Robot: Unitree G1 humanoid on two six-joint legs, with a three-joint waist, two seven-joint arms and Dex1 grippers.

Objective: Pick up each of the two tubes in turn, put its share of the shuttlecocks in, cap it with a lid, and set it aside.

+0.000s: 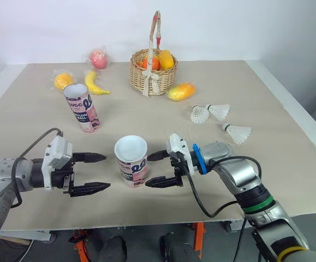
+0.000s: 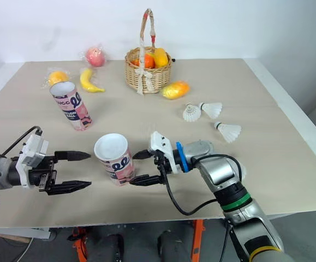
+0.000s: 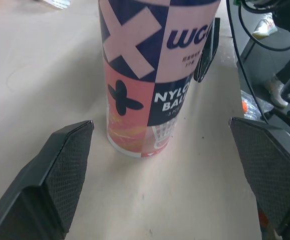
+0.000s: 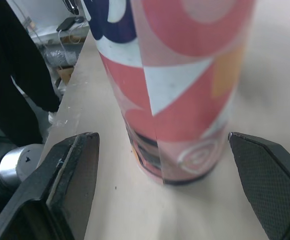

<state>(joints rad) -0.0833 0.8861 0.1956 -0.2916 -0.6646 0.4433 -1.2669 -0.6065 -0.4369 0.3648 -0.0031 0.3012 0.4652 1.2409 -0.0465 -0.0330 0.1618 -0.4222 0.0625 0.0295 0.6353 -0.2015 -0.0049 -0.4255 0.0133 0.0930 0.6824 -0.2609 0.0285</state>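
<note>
A pink and navy patterned tube (image 1: 132, 162) stands upright near the table's front edge, its mouth open. My left gripper (image 1: 95, 172) is open just to its left, fingertips a short way off. My right gripper (image 1: 159, 168) is open on its right side, its fingers close to the tube's wall on either side; the tube (image 4: 177, 85) looms between them in the right wrist view. A second tube (image 1: 82, 107) stands upright further back on the left. Three white shuttlecocks (image 1: 200, 114) (image 1: 219, 111) (image 1: 237, 132) lie on the right.
A wicker basket (image 1: 149, 76) with fruit stands at the back centre. A mango (image 1: 180, 91) lies beside it; a banana (image 1: 95, 83), an orange (image 1: 63, 81) and a wrapped apple (image 1: 98, 58) lie at the back left. The table's front edge (image 1: 147, 225) is close behind both grippers.
</note>
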